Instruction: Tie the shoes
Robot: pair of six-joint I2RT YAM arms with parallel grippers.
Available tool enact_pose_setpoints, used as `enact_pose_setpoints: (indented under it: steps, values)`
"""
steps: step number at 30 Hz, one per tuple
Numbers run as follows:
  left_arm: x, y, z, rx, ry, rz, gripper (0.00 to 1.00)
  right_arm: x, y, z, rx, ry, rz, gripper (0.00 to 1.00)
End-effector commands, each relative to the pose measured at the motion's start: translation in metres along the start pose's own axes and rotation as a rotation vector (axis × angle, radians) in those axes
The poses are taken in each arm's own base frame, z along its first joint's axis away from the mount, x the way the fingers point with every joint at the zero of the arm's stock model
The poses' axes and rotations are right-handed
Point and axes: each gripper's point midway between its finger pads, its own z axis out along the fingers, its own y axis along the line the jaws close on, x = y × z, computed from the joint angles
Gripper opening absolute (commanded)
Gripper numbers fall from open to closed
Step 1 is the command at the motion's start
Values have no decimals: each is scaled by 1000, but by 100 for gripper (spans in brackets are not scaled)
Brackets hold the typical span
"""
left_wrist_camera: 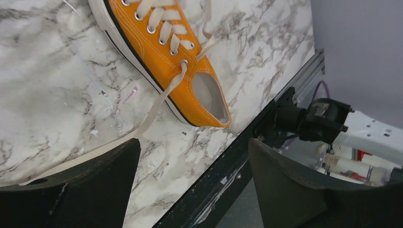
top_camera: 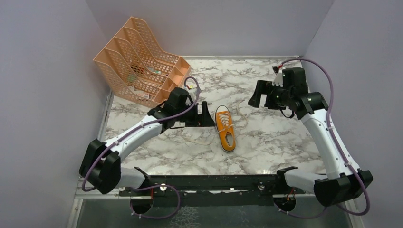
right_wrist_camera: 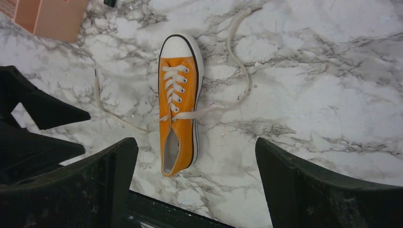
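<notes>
My orange sneaker lies flat on the marble table between my two claws, with its white rubber toe pointing away from me. It is not tied yet. Its long white laces lie loose and floppy, one out to each side. My left claw is wide open and empty, just beside the shoe. My right claw is wide open too, farther off. I think grabbing comes first: each claw must pinch one thin, flat lace.

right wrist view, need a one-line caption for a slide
Open right gripper hovering above an orange sneaker, its white laces untied and trailing across the marble table.
</notes>
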Motion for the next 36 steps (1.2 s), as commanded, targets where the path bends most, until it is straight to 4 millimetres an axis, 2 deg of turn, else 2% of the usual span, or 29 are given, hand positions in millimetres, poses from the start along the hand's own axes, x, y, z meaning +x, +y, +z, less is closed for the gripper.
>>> enact_pose_setpoints:
  steps: [1,5,10,13,15,17,21,26,31,36]
  values:
    - [20,-13,31,96,64,66,82,24,18,7,-117,147,-14,100]
    - [34,-6,53,116,114,129,71,34,16,25,-124,214,-13,98]
    - [58,26,64,66,179,201,60,38,14,54,-127,278,6,90]
    - [63,41,71,37,186,247,47,42,13,75,-137,311,36,80]
    - [63,46,77,38,194,259,45,47,7,90,-113,345,55,75]
    - [64,45,85,58,202,265,42,53,-1,104,-89,381,63,67]
    - [60,42,94,90,200,280,39,64,-24,127,-10,422,49,64]
    - [63,40,99,122,212,275,41,77,-50,152,37,488,67,61]
    - [59,40,104,121,207,283,41,82,-58,177,42,523,69,60]
    - [56,38,111,131,217,276,34,89,-68,195,62,565,56,57]
